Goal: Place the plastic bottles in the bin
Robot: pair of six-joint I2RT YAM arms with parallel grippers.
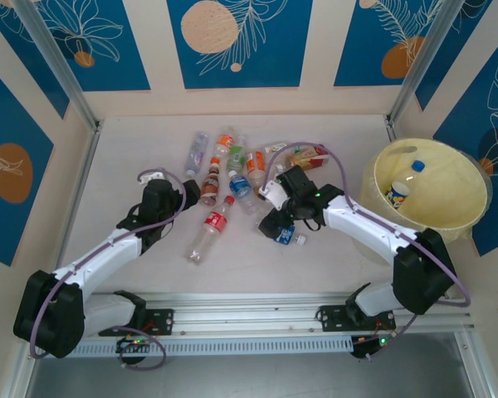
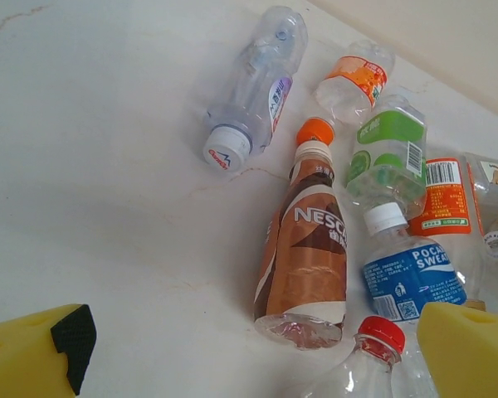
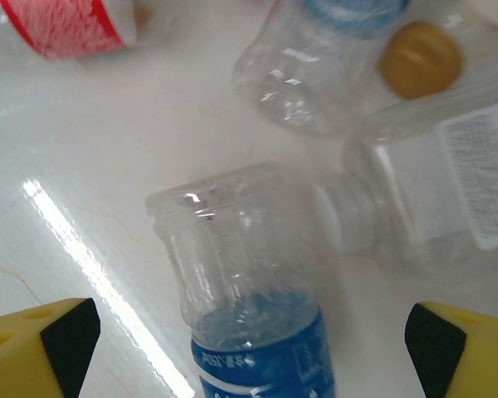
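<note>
Nearest, the left fingers [image 2: 33, 352] hang over the desk [image 1: 133, 157], spread wide and gripping nothing. Just ahead of their gap lie the base of a brown bottle [image 2: 303, 257] and the cap end of a red bottle [image 1: 213, 225]. In the left wrist view the finger at the right overlaps a Pocari bottle, and I cannot tell whether it touches.

The right fingers [image 3: 41, 352] are also wide apart, one on each side of a blue bottle [image 3: 253, 332] that lies on its side between them, clear of both, so nothing is held. A clear bottle [image 3: 448, 182] with a white label rests its neck against the blue bottle's base end.

Farther out, the other bottles [image 1: 232, 162] lie on their sides in a loose cluster at the middle of the desk, many touching. Among them are a white-capped bottle [image 2: 253, 91], an orange-label bottle [image 2: 361, 75], a green-label bottle [image 2: 390, 145] and the Pocari bottle [image 2: 411, 278] beside the brown bottle.

The bin [image 1: 452, 199] stands upright at the desk's right side, well apart from the cluster and just beside the right arm, with one blue-capped bottle [image 1: 401, 191] inside
</note>
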